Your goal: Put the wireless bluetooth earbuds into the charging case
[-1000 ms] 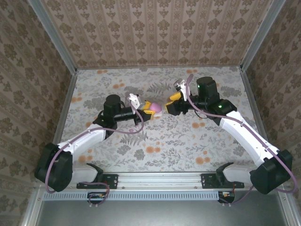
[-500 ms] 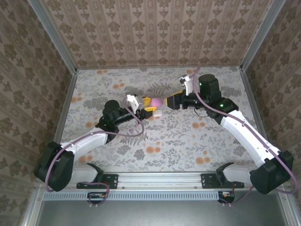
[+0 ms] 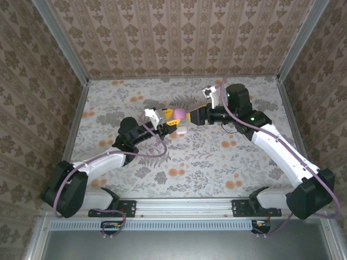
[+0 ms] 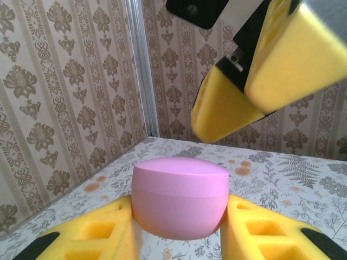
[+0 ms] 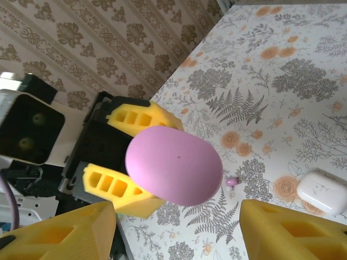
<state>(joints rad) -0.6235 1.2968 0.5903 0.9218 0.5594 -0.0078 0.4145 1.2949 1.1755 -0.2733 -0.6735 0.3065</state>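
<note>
- Two yellow fingers (image 4: 103,233) of the left pincer (image 4: 180,223) are clamped on the pink oval case (image 4: 180,197), one on each flank. The case's rounded end points away from the wrist.
- A faint seam runs around the case below its domed top, and the two halves sit together.
- From the left wrist, floral bench print shows under the case between the fingers.
- Facing it, the right pincer (image 5: 176,208) has its jaws well apart with nothing between them. Its two yellow fingers sit at the lower corners of its own view, with the case above the gap.
- From the left wrist, the right pincer's fingers hang above and to the right of the case, clear of it.
- From above, the two pincers meet nose to nose near the middle of the bench (image 3: 217,162), toward its far side, with the case between them.
- One tiny pinkish earbud (image 5: 232,181) lies loose on the bench. In the right wrist view it is just beside the lower right edge of the case, between the case and the white rounded box (image 5: 323,190).
- The white box rests flat on the bench, near the case but apart from it and from both pincers.
- Patterned wallpaper panels (image 3: 179,38) stand around the bench on its far side and both flanks.
</note>
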